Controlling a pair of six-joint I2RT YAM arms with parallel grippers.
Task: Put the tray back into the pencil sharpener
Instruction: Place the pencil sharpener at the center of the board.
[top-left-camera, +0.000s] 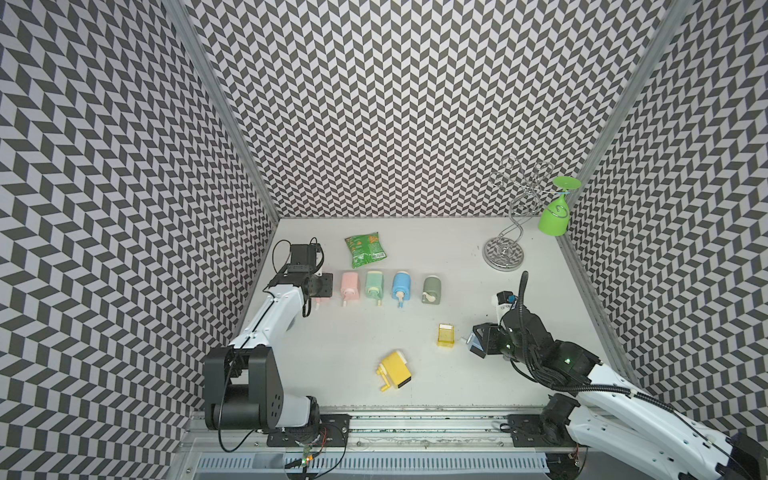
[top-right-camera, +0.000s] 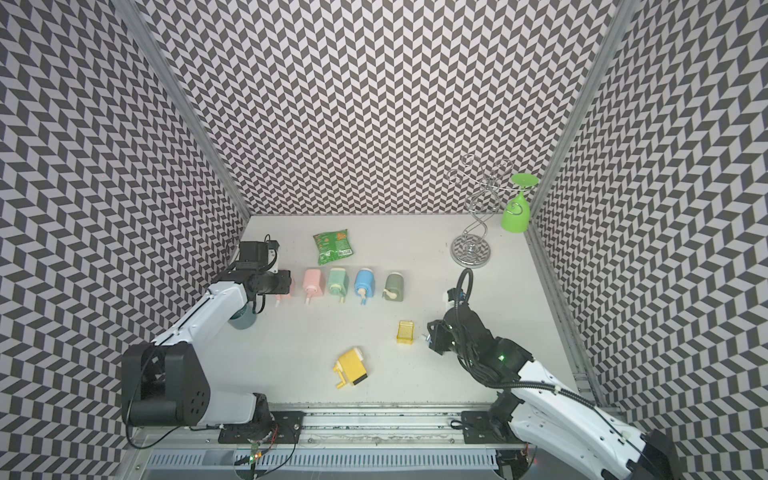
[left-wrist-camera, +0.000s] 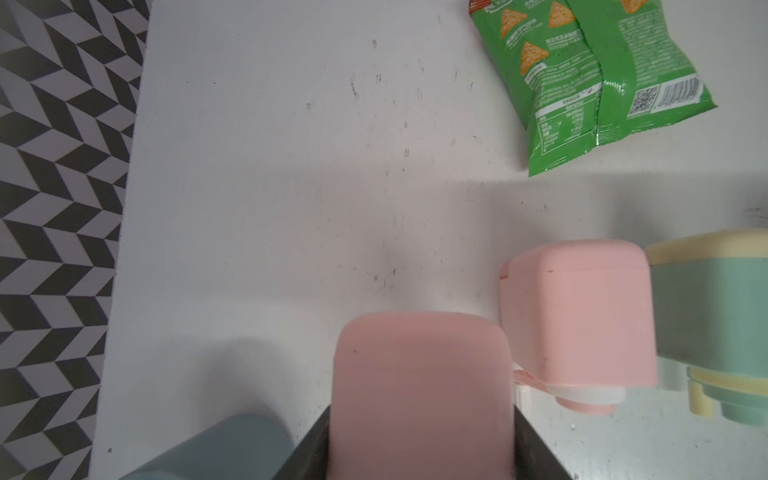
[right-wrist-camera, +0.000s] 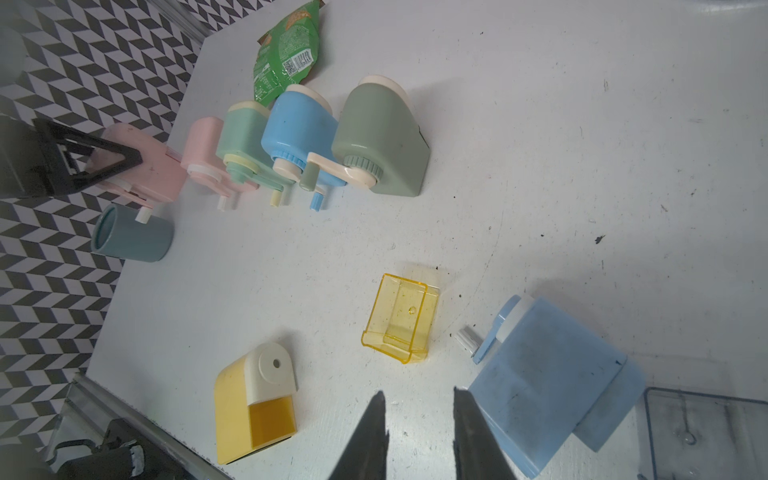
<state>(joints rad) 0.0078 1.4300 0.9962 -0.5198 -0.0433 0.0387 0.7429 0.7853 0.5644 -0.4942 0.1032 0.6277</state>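
We look into a robotics lab's test cell. Chevron-patterned panels (top-left-camera: 415, 104) on aluminium posts (top-left-camera: 224, 112) wall in a scuffed white tabletop (top-left-camera: 415, 257). Two white-and-black robot arms, left (top-left-camera: 266, 320) and right (top-left-camera: 615, 386), are mounted on a metal rail (top-left-camera: 415, 424) along the front edge, above a slotted cable duct (top-left-camera: 374, 461). In both top views we see pastel pencil sharpeners (top-left-camera: 401, 286) lined up in a row.

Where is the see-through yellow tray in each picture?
In a top view: yellow tray, lower middle, up-right of the yellow pencil sharpener.
In a top view: tray, likewise.
Left wrist: not in it.
Right wrist: tray near the middle.
Shared landmark: that sharpener.
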